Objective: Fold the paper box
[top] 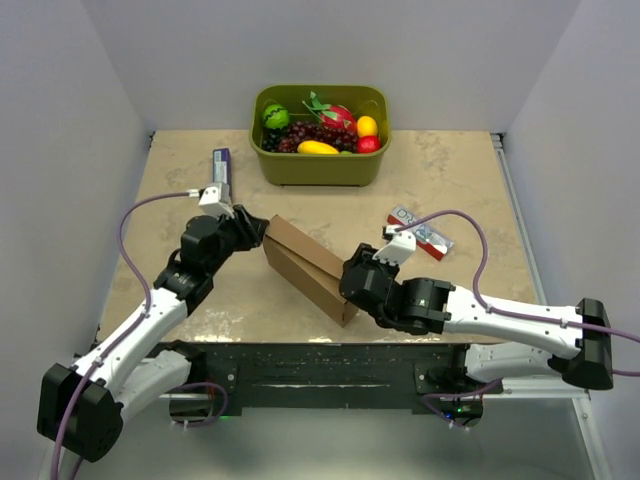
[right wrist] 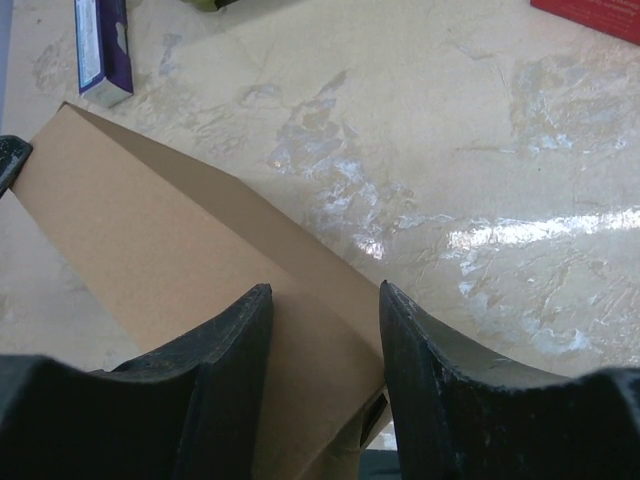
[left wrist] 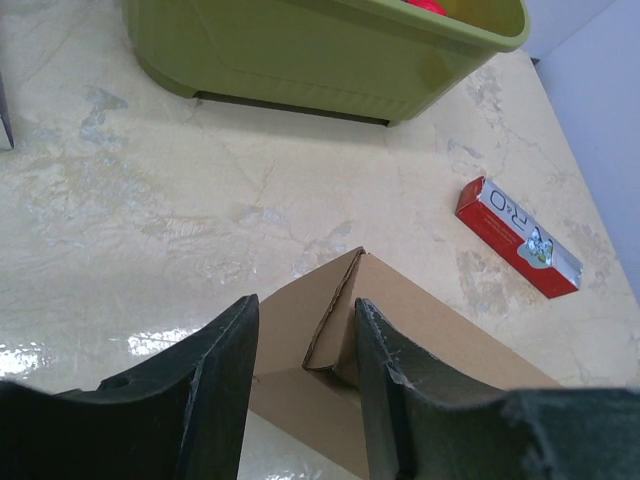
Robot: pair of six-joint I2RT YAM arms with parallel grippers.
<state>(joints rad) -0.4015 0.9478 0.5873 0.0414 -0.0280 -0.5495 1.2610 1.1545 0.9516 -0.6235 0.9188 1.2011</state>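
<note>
1. Marbled beige bench (top: 450,190) carries the paper box (top: 310,262) near its middle, lying diagonally.
2. Left gripper (top: 260,232) straddles its far-left end, right gripper (top: 348,287) its near-right end.
3. Both stand parted around cardboard; clamped or released, I cannot tell.

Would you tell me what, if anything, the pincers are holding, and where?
Cannot be told for sure: the left pincer straddles one end corner of the paper box, the right pincer the other end, jaws apart.

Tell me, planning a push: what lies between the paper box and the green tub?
Only bare tabletop, from paper box to green tub; the top view shows it.
</note>
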